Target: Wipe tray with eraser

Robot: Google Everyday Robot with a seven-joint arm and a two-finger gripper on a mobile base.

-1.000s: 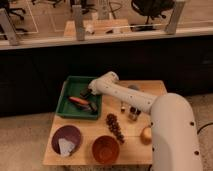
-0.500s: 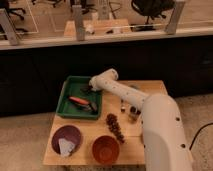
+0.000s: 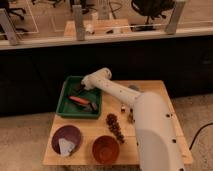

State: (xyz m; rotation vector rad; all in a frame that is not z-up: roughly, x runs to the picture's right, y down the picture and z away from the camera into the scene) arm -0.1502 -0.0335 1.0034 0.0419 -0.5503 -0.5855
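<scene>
Camera view: gripper (image 3: 81, 89) over tray (image 3: 67, 109), eraser seemingly hidden.

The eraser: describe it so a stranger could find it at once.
On the wooden table, look in the green tray at the back left, where the claw hangs over its far half. The eraser lies near the tray's front right, beside the orange-red item: a small blackish block, not long or bright.

Obs: gripper (image 3: 81, 88) sits low over the tray's (image 3: 62, 102) far half, its outline blurred. The eraser (image 3: 93, 106) reads only as a dark blob merging with the orange-red item (image 3: 78, 100). The arm (image 3: 150, 125) is cut off at the bottom edge and hides part of the table (image 3: 50, 150). Small dark bits (image 3: 123, 107) beside it are too small to identify.
</scene>
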